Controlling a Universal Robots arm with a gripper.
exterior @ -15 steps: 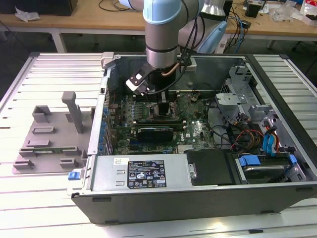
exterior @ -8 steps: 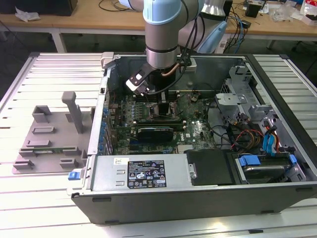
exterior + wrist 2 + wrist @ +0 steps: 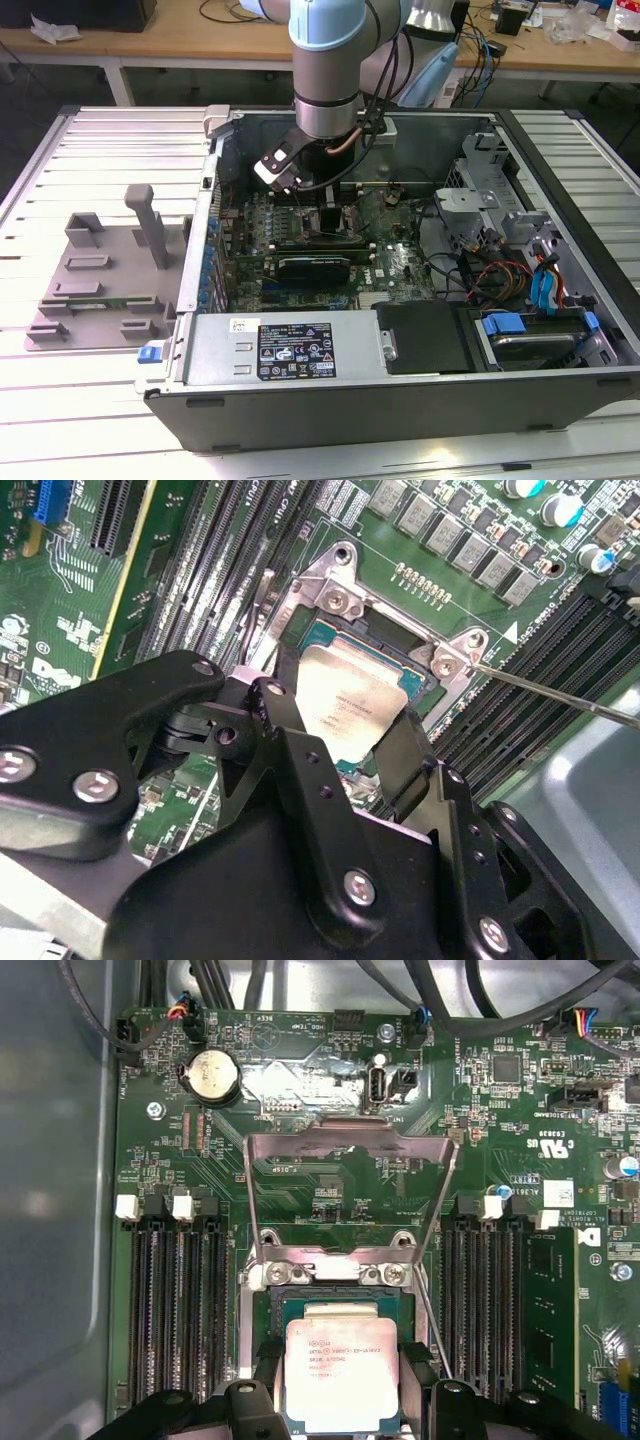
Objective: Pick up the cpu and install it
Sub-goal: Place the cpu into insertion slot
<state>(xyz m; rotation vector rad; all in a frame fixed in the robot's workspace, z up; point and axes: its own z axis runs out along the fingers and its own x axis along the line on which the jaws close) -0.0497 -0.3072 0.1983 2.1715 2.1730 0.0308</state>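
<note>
The cpu [image 3: 338,1372], a flat square chip with a silver-grey top and greenish rim, hangs just over the open socket [image 3: 328,1306] on the motherboard. My gripper [image 3: 340,1360] is shut on it, one black finger [image 3: 265,1358] pressing each of two opposite edges. In the second wrist view the cpu [image 3: 352,698] sits between the fingers [image 3: 408,752] of my gripper [image 3: 345,725], above the socket's metal frame [image 3: 335,600]. The socket's load plate [image 3: 350,1160] stands flipped open. In the exterior view my gripper [image 3: 322,212] reaches down into the computer case, and the arm hides the chip.
Memory slots [image 3: 180,1310] flank the socket on both sides. A thin metal lever [image 3: 560,695] sticks out beside the socket. The open computer case [image 3: 215,250] has a power supply box [image 3: 290,345] in front and a drive bay [image 3: 530,330]. A grey fixture [image 3: 100,280] lies at the exterior view's left.
</note>
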